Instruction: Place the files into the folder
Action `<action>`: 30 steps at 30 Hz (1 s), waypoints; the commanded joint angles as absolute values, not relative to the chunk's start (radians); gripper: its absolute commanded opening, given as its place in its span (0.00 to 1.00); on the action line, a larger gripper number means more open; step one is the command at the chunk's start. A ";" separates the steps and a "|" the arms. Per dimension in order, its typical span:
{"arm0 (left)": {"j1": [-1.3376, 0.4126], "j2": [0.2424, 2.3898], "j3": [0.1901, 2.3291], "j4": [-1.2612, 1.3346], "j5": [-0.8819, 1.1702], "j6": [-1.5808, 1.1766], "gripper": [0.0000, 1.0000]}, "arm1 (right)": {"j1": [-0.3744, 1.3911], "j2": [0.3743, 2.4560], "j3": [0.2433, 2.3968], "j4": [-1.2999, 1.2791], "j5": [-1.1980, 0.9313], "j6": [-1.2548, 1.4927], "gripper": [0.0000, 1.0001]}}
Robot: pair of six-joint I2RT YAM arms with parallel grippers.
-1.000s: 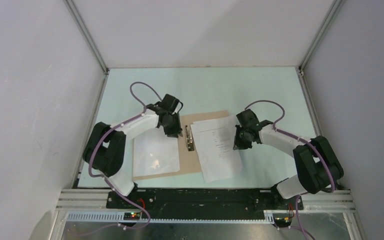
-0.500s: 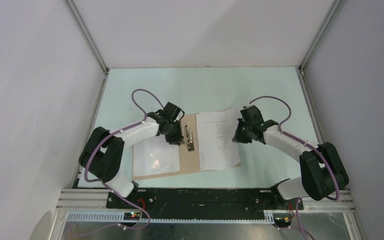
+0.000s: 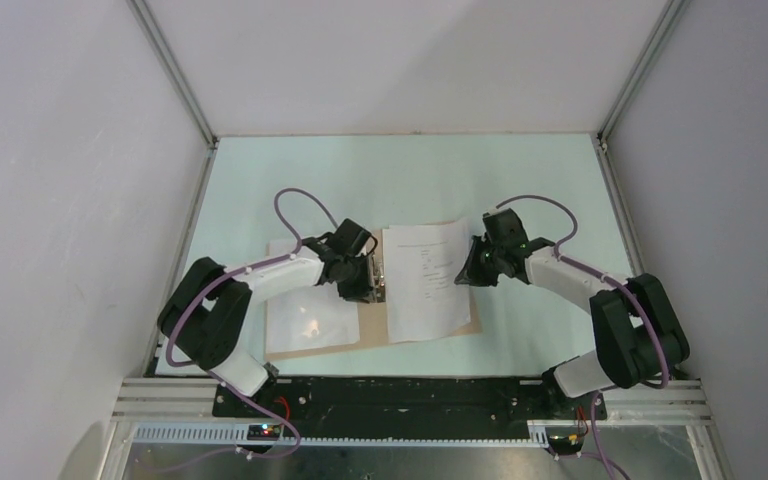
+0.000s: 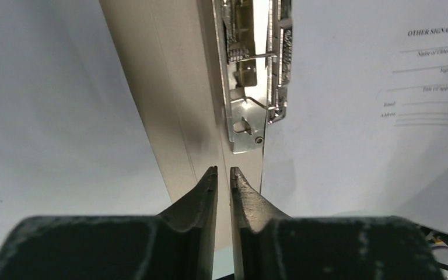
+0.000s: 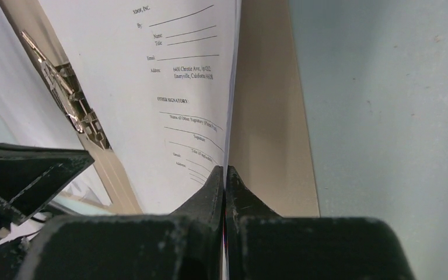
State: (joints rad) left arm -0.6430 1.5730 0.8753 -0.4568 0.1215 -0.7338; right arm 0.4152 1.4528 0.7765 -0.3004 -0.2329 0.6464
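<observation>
Left gripper [image 4: 221, 172]: fingers almost together, thin slit between, nothing in it. It hangs over the folder [image 3: 375, 328] spine, with the metal clip [image 4: 244, 111] at its 12 o'clock.

Files [image 3: 425, 282] lie on the folder's right leaf, at 3 o'clock of the clip.

Right gripper [image 5: 226, 171] pinches their 3 o'clock edge.

Likely step: seating the sheets at the clip. Best to slide them toward 9 o'clock, flat and square, without buckling.
</observation>
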 commanded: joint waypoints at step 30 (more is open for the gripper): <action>-0.466 1.287 0.756 0.477 0.785 -1.090 1.00 | 0.290 0.860 1.016 0.038 -0.639 0.973 0.00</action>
